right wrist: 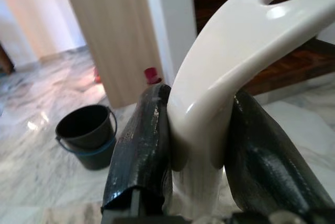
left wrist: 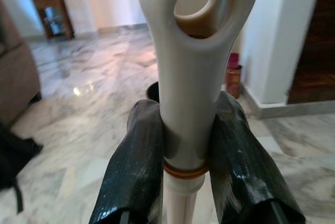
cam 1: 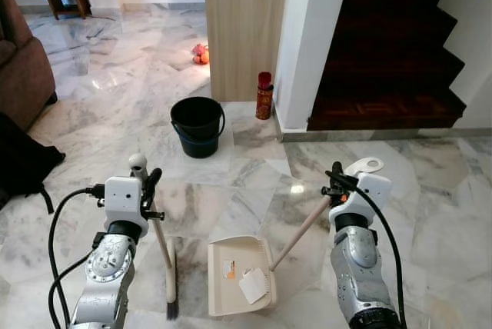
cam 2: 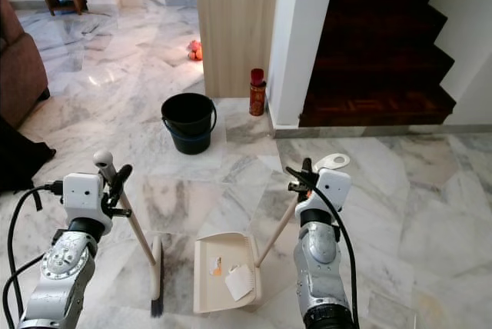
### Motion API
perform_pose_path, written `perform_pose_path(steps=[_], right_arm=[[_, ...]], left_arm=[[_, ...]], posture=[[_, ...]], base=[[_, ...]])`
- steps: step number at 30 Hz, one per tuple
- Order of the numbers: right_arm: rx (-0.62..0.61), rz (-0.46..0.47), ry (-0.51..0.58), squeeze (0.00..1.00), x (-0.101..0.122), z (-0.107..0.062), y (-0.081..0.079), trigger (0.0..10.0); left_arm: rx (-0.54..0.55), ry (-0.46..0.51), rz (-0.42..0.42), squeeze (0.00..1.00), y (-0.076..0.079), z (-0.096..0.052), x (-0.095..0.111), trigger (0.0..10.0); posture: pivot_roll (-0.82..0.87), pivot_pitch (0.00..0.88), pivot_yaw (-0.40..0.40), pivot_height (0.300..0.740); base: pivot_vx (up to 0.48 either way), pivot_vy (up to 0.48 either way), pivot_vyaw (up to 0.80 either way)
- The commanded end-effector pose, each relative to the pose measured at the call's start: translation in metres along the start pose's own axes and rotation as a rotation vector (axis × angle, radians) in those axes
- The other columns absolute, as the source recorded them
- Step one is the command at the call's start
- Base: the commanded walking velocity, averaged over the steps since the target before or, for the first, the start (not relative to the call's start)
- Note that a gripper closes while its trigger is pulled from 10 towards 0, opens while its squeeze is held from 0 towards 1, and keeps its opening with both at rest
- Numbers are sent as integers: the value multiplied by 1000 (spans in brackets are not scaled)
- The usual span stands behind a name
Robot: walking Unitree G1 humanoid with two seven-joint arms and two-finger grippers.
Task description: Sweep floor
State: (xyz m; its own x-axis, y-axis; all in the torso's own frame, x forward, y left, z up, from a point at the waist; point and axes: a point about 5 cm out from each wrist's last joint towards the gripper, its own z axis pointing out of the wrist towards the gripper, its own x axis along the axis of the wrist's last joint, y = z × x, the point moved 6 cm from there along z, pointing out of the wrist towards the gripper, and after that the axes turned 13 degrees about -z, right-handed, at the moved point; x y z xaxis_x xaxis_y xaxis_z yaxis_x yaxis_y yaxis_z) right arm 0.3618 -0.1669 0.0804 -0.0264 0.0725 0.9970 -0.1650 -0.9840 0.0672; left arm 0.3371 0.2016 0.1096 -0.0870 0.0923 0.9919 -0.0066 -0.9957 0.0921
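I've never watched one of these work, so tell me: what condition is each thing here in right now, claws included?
Left claw: shut on the broom handle.
Right claw: shut on the dustpan handle.
Broom: leaning, bristles on the floor.
Dustpan: flat on the floor, scraps of paper inside.
Black bucket: upright, open, contents cannot be made out.
Red canister: standing upright by the wall.

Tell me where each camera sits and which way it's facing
Left eye and right eye views: on the head, looking forward and down at both arms, the broom, dustpan and black bucket.
Left wrist view: along the left gripper, shut on the broom handle.
Right wrist view: along the right gripper, shut on the dustpan handle.
Shared: the bucket and the red canister.
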Motion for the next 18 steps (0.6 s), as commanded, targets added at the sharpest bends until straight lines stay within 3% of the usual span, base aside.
perform_pose_path(steps=[1, 16, 18], right_arm=[[17, 9, 38, 0, 11, 3, -6, 10000], [35, 4, 35, 0, 10, 3, -10, 10000], [38, 6, 38, 0, 11, 3, -10, 10000]], left_arm=[[-3, 43, 2, 0, -1, 3, 13, 10000], [-1, 44, 2, 0, -2, 3, 14, 10000], [-1, 46, 2, 0, -1, 3, 15, 10000]], posture=[[162, 6, 2, 740], [165, 12, 2, 740], [166, 15, 2, 740]], base=[[326, 0, 694], [334, 0, 0], [337, 0, 734]])
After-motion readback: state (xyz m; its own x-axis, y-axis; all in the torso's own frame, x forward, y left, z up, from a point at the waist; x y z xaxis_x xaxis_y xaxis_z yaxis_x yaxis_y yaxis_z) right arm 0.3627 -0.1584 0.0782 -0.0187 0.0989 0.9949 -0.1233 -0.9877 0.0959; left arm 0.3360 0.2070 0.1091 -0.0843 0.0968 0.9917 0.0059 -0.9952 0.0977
